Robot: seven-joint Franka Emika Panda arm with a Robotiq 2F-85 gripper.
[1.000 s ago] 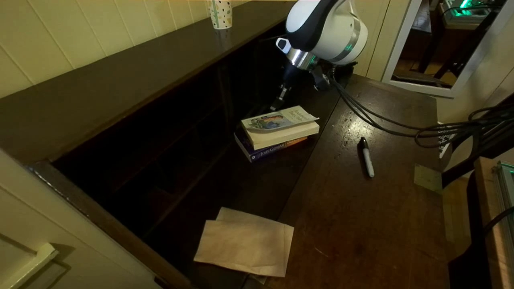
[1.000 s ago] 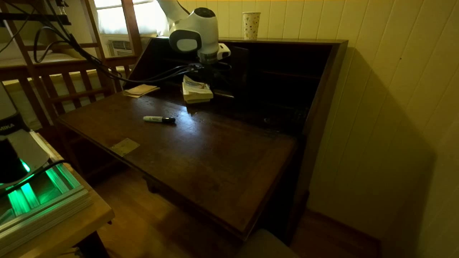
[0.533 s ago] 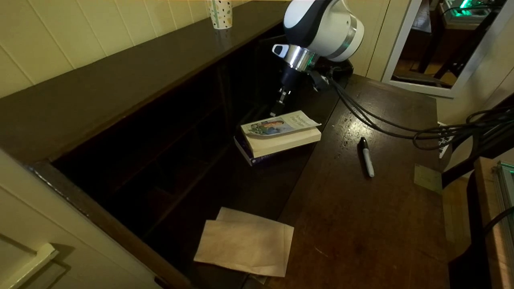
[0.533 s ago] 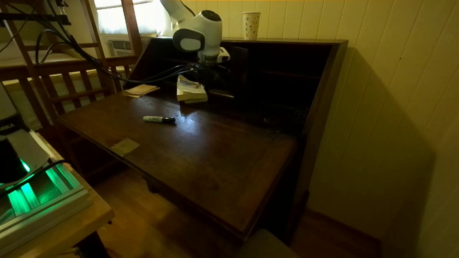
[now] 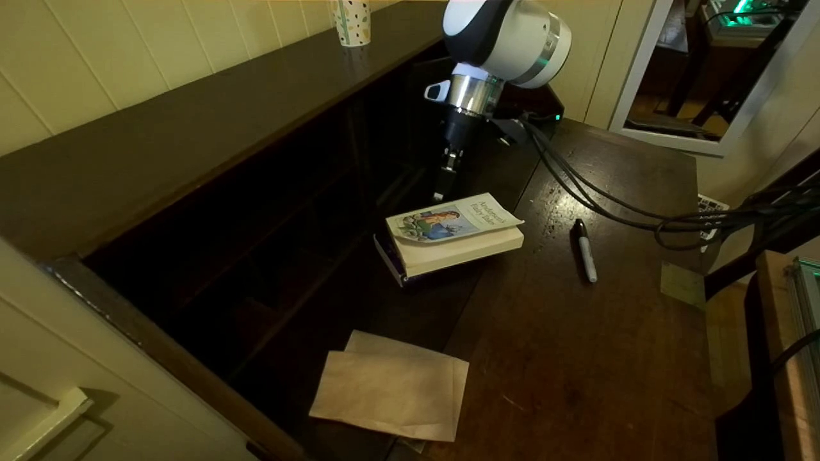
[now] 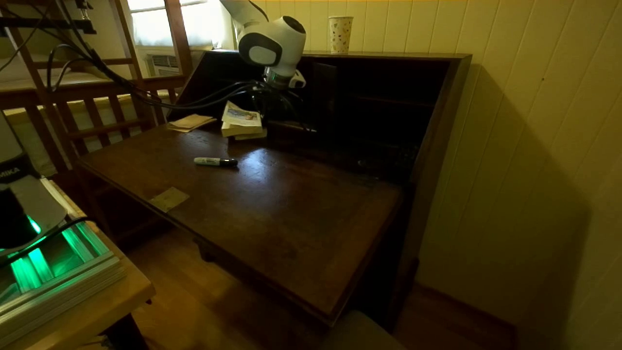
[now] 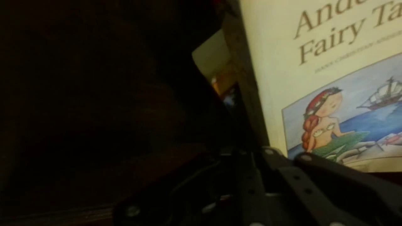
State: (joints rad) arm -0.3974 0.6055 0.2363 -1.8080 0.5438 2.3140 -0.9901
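Although the cup stands up on the ledge, at the left in an exterior view, it would likely fall only if the arm swung against it. Next, the papers lie flat on the desk; anything shoved their way could crumple them. The lower book lies under the top book, the two out of line, so a push on one alone might slide them apart. Just beside their far edge, the gripper points down, its jaws clenched on nothing. Whether the tip touches either is hard to tell in the dark. Set too high, it could ride over the edge and fold back the cover, which bows up along the opposite side; too low, it could scrape the wood. An off-centre push would probably twist the pair round. Rightward, the marker lies on the desk, well apart; its round barrel could roll if bumped. The cables loop off to the right; should the arm dip, they might sag and sweep the marker, or snag and drag at the wrist.
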